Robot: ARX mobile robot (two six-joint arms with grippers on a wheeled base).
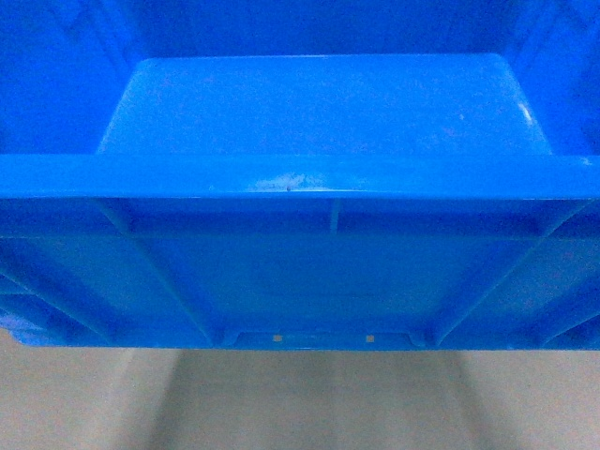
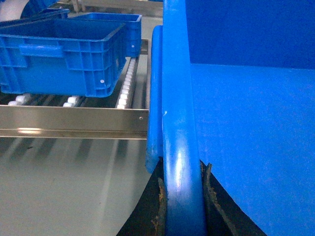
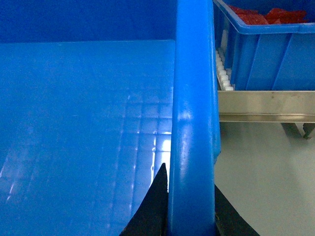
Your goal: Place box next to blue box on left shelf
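The box (image 1: pixel 319 112), a large bright-blue crate, fills the head view with its near rim and ribbed wall facing me. It hangs above the floor. My left gripper (image 2: pixel 183 172) is shut on the box's left rim (image 2: pixel 179 98), one finger inside the wall and one outside. My right gripper (image 3: pixel 191 177) is shut on the right rim (image 3: pixel 194 88) in the same way. The left shelf (image 2: pixel 74 118) lies ahead and to the left in the left wrist view, with white rollers (image 2: pixel 125 88). The blue box (image 2: pixel 64 54) stands on that shelf, to the left of the held box.
A second blue bin (image 3: pixel 266 44) holding red items sits on a roller deck behind a steel rail (image 3: pixel 266 105) to the right of the held box. Grey floor (image 1: pixel 300 403) lies beneath. More blue crates (image 2: pixel 115 17) stand behind the blue box.
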